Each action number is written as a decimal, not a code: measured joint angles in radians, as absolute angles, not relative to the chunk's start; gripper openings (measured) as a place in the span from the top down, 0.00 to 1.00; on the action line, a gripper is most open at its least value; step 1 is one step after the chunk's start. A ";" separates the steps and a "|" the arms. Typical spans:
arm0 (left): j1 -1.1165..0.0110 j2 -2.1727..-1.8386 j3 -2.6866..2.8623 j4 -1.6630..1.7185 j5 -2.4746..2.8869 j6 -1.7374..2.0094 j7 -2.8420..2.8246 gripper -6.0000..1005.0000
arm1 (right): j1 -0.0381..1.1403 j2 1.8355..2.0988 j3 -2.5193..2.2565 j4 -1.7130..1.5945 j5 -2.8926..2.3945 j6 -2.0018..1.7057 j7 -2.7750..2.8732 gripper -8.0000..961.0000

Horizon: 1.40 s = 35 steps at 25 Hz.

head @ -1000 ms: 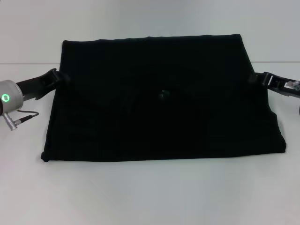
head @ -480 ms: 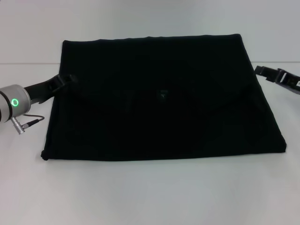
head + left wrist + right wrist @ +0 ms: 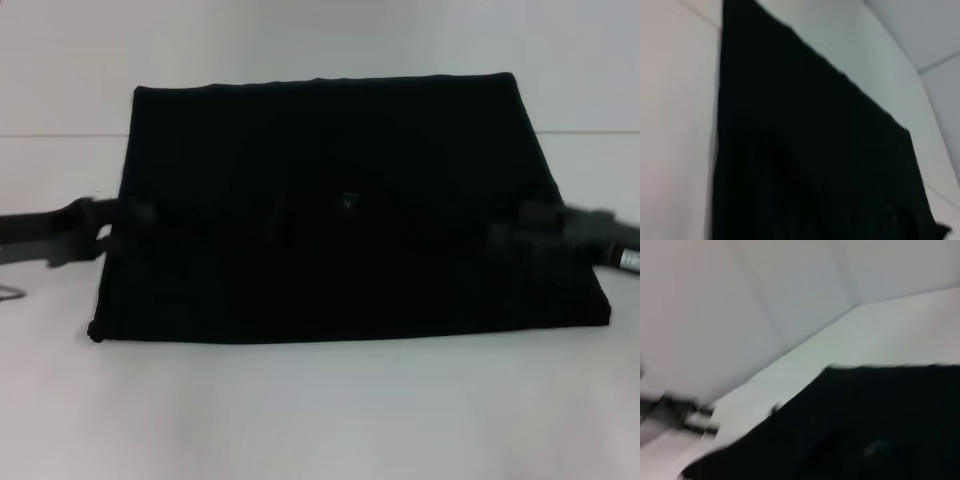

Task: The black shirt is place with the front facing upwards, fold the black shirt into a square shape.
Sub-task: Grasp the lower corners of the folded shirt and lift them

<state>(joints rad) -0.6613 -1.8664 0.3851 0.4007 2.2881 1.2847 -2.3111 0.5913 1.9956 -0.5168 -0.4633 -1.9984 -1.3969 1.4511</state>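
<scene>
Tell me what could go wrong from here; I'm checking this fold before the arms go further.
The left pincer and right pincer sit at opposite side edges of the black shirt, both blurred in the head view. If they grab at uneven heights, the next fold could come out skewed rather than square. Either might also catch only the top layer of the already folded cloth, pulling it apart. A pincer could drag the shirt across the table.

I looked down on a plain white counter (image 3: 320, 410), evenly lit with only soft shadow. Beyond the counter's far edge rose a pale grey wall (image 3: 300, 40), a thin seam running across the counter under the shirt.
</scene>
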 joint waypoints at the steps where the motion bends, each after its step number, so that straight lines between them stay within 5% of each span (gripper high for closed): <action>1: -0.651 -1.853 0.389 0.403 2.291 1.318 -2.318 0.30 | 0.587 2.000 -0.527 -0.463 -2.010 -1.416 1.418 0.11; 5: -0.614 -1.824 0.394 0.415 2.306 1.388 -2.327 0.23 | 0.577 2.031 -0.574 -0.458 -2.036 -1.439 1.321 0.10; 11: -0.603 -1.850 0.423 0.423 2.334 1.359 -2.317 0.20 | 0.582 2.062 -0.599 -0.460 -2.062 -1.430 1.287 0.10; 35: -0.615 -1.895 0.530 0.461 2.348 1.341 -2.302 0.23 | 0.581 2.072 -0.621 -0.452 -2.063 -1.419 1.293 0.10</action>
<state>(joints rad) -0.6154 -1.8955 0.5296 0.4613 2.3478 1.3405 -2.3018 0.5807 2.0724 -0.6214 -0.4524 -2.0629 -1.4188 1.2928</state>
